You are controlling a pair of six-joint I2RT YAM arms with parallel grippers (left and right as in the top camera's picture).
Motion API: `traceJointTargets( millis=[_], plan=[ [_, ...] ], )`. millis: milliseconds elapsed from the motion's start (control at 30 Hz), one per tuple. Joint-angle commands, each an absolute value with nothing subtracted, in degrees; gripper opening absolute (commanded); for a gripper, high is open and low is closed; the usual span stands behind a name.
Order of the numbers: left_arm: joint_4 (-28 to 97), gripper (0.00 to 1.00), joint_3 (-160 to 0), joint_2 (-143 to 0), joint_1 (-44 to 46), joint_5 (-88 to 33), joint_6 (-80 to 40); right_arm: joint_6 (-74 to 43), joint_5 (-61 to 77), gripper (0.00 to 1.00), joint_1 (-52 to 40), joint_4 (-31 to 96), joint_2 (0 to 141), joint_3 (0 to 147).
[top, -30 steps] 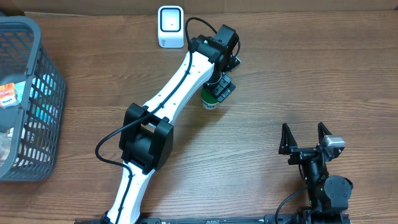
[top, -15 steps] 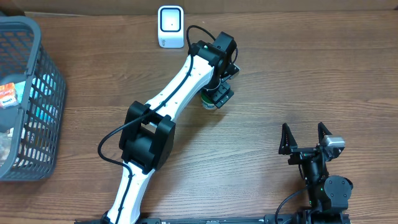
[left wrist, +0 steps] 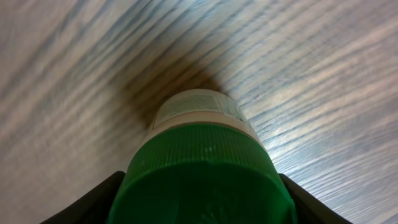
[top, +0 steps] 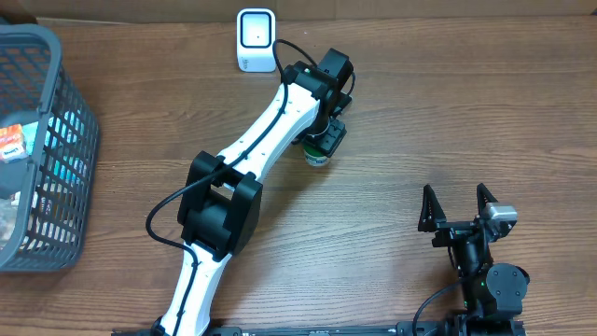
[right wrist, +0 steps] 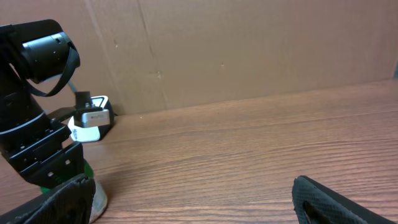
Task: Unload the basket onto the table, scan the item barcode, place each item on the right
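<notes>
Wide wooden tabletop point(top: 466, 112) in front of us, folks, and over on the far left edge sits the grey mesh basket point(top: 67, 140), packets showing inside it. The left arm point(top: 270, 140) is stretched long across the middle, reaching up toward the back. Down at the bottom right, the right claw point(top: 455, 192) is parked well above the tabletop, fingers spread wide apart, nothing between them, well apart from everything else. At the back edge stands the white scanner point(top: 256, 39), upright, its face toward the front.

Now the action: the left claw point(top: 322, 145) is right over the bottle point(top: 317, 157), which stands on the tabletop near the scanner, just to its front right. From the wrist view the bottle's green cap point(left wrist: 202, 180) fills the bottom of the frame, white label below it, and a dark finger point(left wrist: 93, 202) sits tight on each side of that cap. Are they clamped on it or just flanking? Clamped on it.
</notes>
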State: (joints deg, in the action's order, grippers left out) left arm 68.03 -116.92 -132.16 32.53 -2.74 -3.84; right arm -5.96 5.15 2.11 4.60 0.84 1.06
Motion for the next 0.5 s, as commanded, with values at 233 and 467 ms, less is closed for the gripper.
traceJointTargets(
  millis=[233, 467],
  plan=[
    [70.91, 0.45, -116.4, -130.93, 32.49, -2.63, -33.87, -5.91, 5.23, 1.0, 1.89, 4.36, 0.23, 0.45],
    [71.22, 0.45, -116.4, -130.93, 32.42, -2.61, -50.37, -5.91, 5.23, 1.0, 1.89, 4.36, 0.23, 0.45]
  ],
)
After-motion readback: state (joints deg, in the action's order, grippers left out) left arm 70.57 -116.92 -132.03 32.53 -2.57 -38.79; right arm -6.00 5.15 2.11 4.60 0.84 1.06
